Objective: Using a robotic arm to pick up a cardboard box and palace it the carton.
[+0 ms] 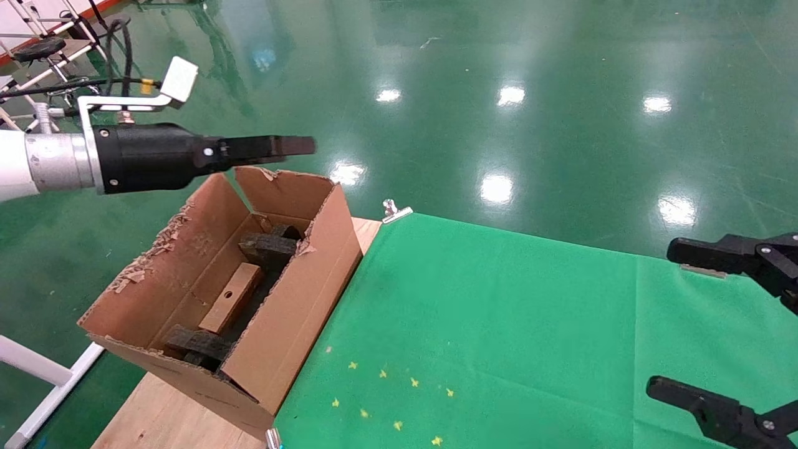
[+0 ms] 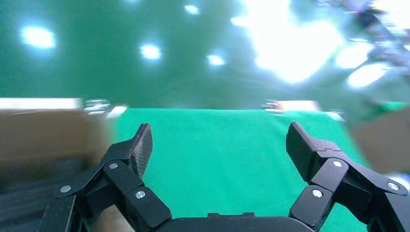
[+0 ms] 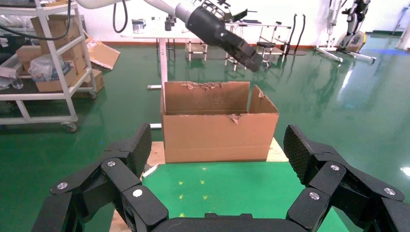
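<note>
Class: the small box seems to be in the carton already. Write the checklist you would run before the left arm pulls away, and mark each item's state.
1. cardboard box lies inside the carton: ok.
2. left gripper open, nothing between its fingers: ok.
3. Left gripper above the carton's far flap, apart from it: ok.
4. right gripper open and off to the side over the green cloth: ok.
5. Box lies flat on the carton floor: cannot tell.

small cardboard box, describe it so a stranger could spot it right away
Find the big open carton with ragged flaps at the left edge of the green table. The small cardboard box lies inside: slim, pale brown, with a round hole, unlike the black foam pieces around it.
</note>
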### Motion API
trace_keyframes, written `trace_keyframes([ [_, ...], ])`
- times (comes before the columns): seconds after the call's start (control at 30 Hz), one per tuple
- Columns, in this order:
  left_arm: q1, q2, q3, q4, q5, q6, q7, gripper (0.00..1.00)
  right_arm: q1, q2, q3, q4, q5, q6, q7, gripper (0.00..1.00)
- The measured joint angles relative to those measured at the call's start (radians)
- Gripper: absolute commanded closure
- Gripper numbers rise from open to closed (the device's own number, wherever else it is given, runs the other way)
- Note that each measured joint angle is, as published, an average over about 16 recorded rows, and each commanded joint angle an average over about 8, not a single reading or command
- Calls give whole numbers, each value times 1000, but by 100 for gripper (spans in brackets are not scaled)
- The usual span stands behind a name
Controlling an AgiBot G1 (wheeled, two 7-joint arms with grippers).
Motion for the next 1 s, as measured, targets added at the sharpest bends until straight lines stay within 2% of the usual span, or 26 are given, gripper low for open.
trace_keyframes([
  [0.17, 14, 1, -16, -17, -33, 38, -10, 0, 0, 0, 0, 0, 0, 0, 0, 0],
  [0.5, 56, -1, -39, -75, -59, 38, 19, 0, 0, 0, 0, 0, 0, 0, 0, 0],
  [1.0, 221, -11, -131, -309, -166, 50, 132, 0, 0, 0, 0, 0, 0, 0, 0, 0],
])
